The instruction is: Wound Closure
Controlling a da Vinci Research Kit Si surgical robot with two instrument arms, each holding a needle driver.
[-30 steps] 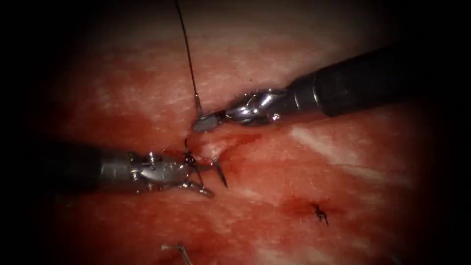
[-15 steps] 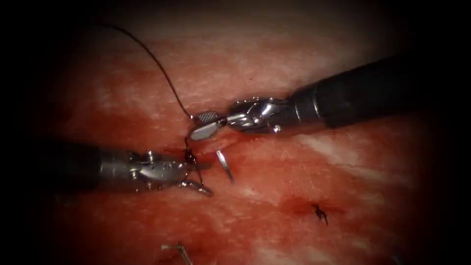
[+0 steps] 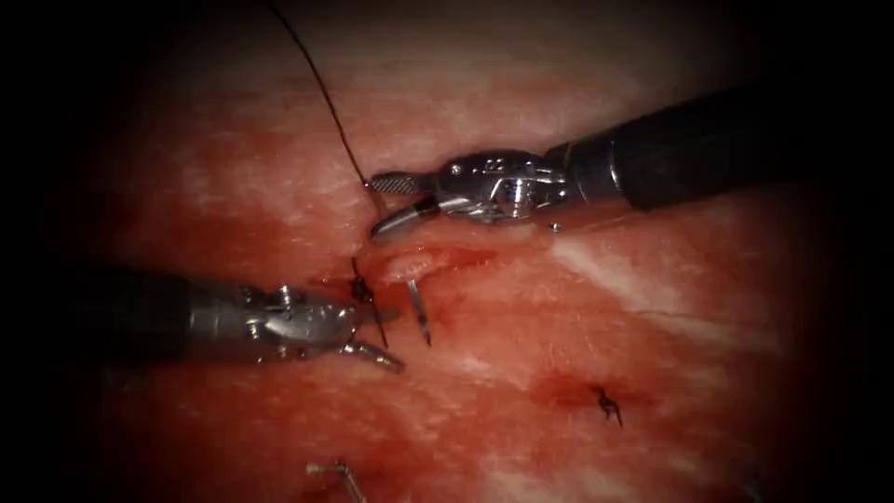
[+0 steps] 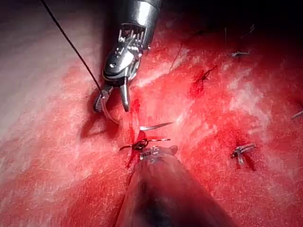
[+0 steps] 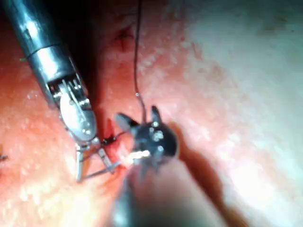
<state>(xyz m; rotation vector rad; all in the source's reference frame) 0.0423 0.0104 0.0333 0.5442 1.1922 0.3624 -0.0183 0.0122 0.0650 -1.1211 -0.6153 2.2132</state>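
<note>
The curved needle sits in the tissue [image 3: 577, 307] at the cut. Its tip [image 3: 419, 319] sticks out below the cut's lip, and in the left wrist view the tip [image 4: 156, 126] shows as a bright sliver. Dark thread [image 3: 326, 102] runs from the needle's tail, up and away. My right tool [image 3: 377, 205] hangs over that tail with its jaws wide open and nothing in them. It also shows in the left wrist view [image 4: 112, 106]. My left tool [image 3: 396, 340] lies just left of the needle's tip, jaws open, holding nothing.
A dark knotted stitch [image 3: 358, 291] sits at the cut beside the left tool, and a short thread end trails from it. Older stitches lie at the lower right [image 3: 607, 403] and near the bottom edge [image 3: 335, 473]. Red fluid wets the tissue around the cut.
My right jaws were shut on the needle's tail and have opened and let go, lifting slightly. The thread swung left and back. The left tool has not moved.
</note>
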